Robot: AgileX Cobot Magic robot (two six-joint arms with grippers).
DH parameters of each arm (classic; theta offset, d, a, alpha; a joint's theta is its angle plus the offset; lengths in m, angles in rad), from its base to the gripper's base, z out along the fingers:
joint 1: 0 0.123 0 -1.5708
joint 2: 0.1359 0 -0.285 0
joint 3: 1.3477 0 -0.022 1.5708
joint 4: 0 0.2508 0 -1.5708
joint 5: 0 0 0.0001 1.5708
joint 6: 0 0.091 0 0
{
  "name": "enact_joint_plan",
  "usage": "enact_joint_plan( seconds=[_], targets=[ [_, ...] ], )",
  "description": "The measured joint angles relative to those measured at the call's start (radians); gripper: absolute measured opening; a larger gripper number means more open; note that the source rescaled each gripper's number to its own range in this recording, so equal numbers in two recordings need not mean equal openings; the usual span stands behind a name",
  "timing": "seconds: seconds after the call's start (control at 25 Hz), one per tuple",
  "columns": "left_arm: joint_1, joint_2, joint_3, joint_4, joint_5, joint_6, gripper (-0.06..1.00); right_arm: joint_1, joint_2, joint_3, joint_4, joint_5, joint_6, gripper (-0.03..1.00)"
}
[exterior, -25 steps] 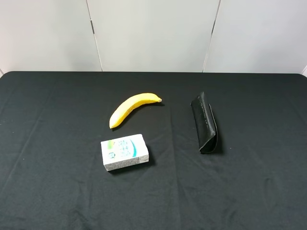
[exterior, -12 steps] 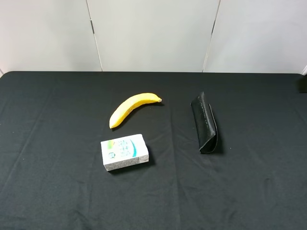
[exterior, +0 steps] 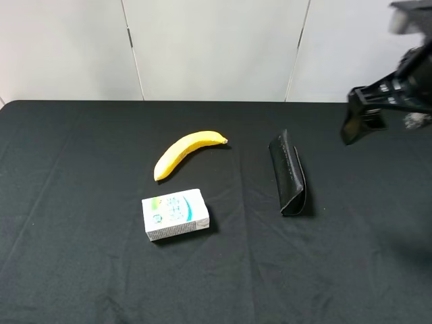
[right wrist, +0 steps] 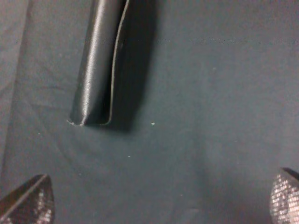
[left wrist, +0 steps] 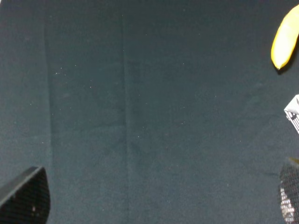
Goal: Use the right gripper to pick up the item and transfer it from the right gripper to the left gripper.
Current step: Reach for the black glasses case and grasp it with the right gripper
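Black angular-fingered right gripper point(right wrist: 154, 200) and matching left gripper point(left wrist: 156, 196): each shows 2 dark fingertips point(right wrist: 25, 203) with fine mesh texture.

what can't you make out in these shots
Right tool: exterior high view, motion-blurred, cut by the frame edge.
Left tool: absent from exterior view; wrist view shows only fingertips.
Carton: left wrist view, frame edge leaves one corner.
Black case: right wrist view, far end cut off.

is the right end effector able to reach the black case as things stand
Probably yes: the right end effector hovers open close to the black case, and nothing lies between them; the case sits apart from the other objects.
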Motion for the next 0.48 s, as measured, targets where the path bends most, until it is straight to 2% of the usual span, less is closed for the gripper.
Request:
enact_joint_plan(
  seconds=[0.24, 0.48],
  targets=[
    [0.0, 0.0, 0.0, 0.0, 0.0, 0.0, 0.96, 0.0, 0.12, -0.021, 0.08, -0.029, 0.001, 1.0],
    [0.0, 0.0, 0.0, 0.0, 0.0, 0.0, 0.96, 0.0, 0.222, -0.021, 0.111, -0.06, -0.015, 1.0]
  ],
)
